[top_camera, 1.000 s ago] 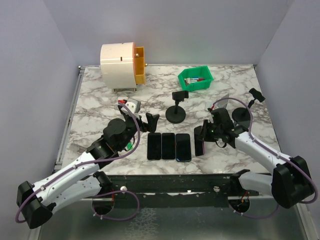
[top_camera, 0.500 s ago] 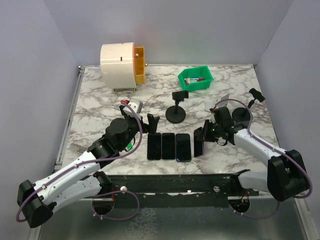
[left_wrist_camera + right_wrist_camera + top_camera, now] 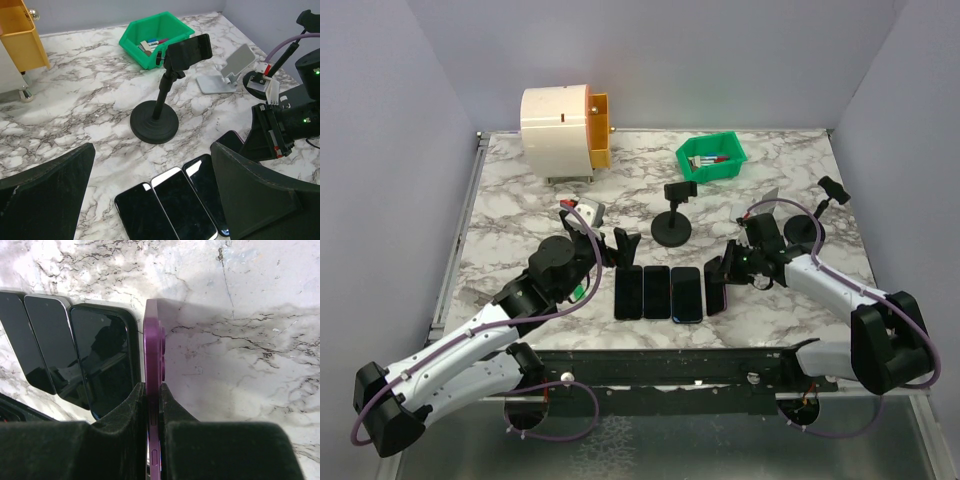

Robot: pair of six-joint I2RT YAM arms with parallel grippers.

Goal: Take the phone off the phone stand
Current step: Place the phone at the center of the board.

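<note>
A purple phone stands on its long edge, with my right gripper shut on it, one pad on each face. In the top view this phone is just right of a row of three dark phones lying flat near the table's front edge. A black phone stand with a round base is behind the row, its clamp holding nothing. My left gripper hangs open over the near end of the row, its fingers well apart and touching nothing.
A green bin with small items sits at the back. At the back left is a white and orange unit. A pale folding stand and another black stand are behind my right arm.
My right gripper has moved down a little with the purple phone. The left arm has crept slightly forward.
</note>
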